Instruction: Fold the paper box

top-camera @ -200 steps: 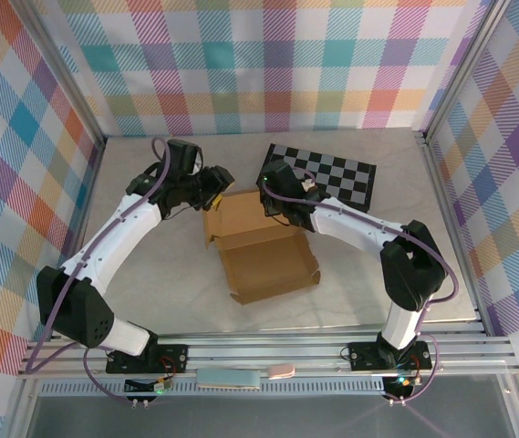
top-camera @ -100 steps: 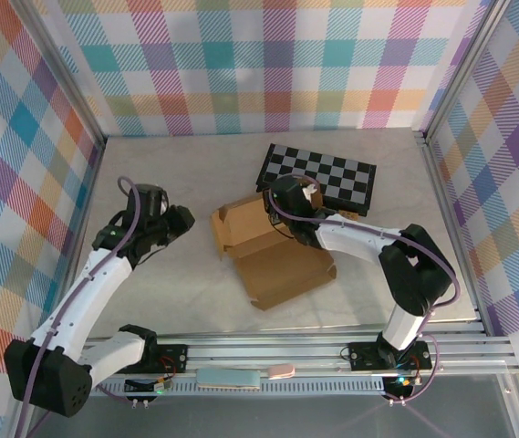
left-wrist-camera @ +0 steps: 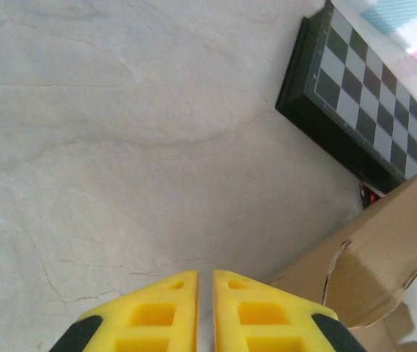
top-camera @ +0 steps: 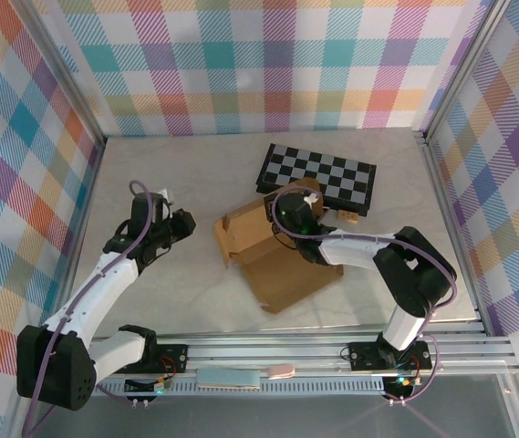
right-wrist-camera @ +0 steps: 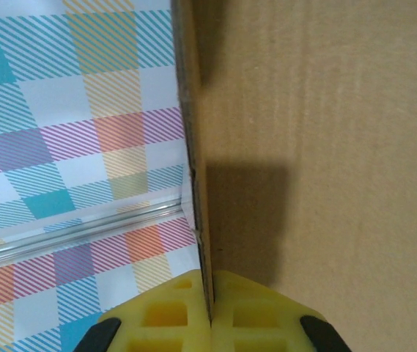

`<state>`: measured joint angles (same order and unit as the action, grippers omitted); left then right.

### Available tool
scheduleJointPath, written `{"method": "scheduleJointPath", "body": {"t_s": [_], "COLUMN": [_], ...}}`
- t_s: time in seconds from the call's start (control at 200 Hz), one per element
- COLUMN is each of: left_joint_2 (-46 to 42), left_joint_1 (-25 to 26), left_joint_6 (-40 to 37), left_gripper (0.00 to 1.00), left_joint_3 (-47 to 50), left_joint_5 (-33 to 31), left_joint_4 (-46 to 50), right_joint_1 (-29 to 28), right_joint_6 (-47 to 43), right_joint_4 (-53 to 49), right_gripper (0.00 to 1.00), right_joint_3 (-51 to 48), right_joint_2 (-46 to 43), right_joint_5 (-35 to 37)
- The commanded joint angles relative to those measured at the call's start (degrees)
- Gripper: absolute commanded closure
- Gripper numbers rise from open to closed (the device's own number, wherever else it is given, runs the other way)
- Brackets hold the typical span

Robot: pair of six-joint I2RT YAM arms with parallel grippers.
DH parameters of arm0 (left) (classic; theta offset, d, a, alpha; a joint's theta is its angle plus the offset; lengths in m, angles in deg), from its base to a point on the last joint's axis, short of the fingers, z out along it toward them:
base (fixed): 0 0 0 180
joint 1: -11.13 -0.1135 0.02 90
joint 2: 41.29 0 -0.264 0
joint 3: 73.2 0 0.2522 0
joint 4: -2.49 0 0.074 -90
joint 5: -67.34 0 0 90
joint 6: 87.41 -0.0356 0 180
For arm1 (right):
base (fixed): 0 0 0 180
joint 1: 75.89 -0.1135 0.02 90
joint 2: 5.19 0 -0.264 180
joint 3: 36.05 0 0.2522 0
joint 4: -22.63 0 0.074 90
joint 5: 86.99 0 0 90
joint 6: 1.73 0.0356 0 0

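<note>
I'm pinching the paper box (right-wrist-camera: 325,147) by its wall edge with my right claw (right-wrist-camera: 209,297), left claw (left-wrist-camera: 205,304) nearly pressed together, empty, hovering over open table (left-wrist-camera: 105,132), box corner at four o'clock.

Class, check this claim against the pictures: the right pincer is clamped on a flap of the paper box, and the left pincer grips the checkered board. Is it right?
Not quite. The left pincer grips nothing: the left wrist view shows it over bare table, apart from the checkered board. The right pincer is clamped on a flap of the paper box, as stated.
</note>
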<state>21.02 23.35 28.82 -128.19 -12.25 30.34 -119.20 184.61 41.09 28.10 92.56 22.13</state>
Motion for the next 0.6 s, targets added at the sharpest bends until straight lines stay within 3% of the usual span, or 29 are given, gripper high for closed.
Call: {"method": "scheduleJointPath", "body": {"t_s": [0.0,0.225,0.595], "left_joint_2": [-0.6,-2.5,3.8], "left_joint_1": [-0.6,0.8,5.0], "left_joint_6": [-8.5,-13.6,-14.8], "left_gripper": [0.88,0.84,0.77], "left_joint_3": [5.3,13.0,9.7], "left_joint_5": [6.3,11.7,11.3], "left_joint_4": [-7.1,-15.3,-20.7], "right_joint_1": [0.0,0.1,0.1], "right_joint_6": [-0.5,-0.5,0.1], "right_joint_4": [6.4,4.6,1.4], "right_gripper": [1.00,1.00,1.00], "right_joint_3": [-0.3,2.5,5.8], "right_joint_2": [0.2,0.6,1.9], "right_joint_5": [-0.3,-1.4,-2.4]}}
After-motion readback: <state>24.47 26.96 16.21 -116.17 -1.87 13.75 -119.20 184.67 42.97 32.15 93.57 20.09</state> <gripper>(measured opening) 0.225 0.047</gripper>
